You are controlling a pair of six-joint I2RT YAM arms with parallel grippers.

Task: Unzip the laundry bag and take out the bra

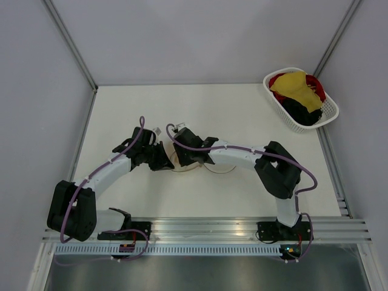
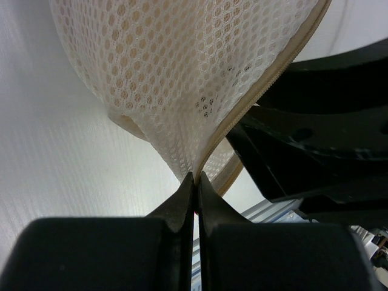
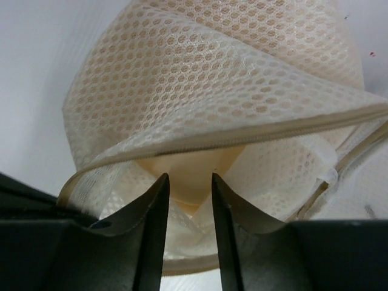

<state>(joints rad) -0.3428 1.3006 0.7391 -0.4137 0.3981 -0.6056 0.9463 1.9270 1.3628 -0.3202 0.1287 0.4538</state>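
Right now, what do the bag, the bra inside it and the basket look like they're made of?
Bag: white honeycomb mesh, probably synthetic, matte; a peach colour shows through its holes.
Bra: smooth peach-beige fabric, seemingly padded; only a bit shows at the opening.
Basket: white lattice, likely rigid plastic; too small to judge the finish.

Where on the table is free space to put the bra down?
Bare table lies beyond the left gripper and right gripper, from the left edge to the basket, and between them and the near rail. The middle, around the laundry bag, is crowded.
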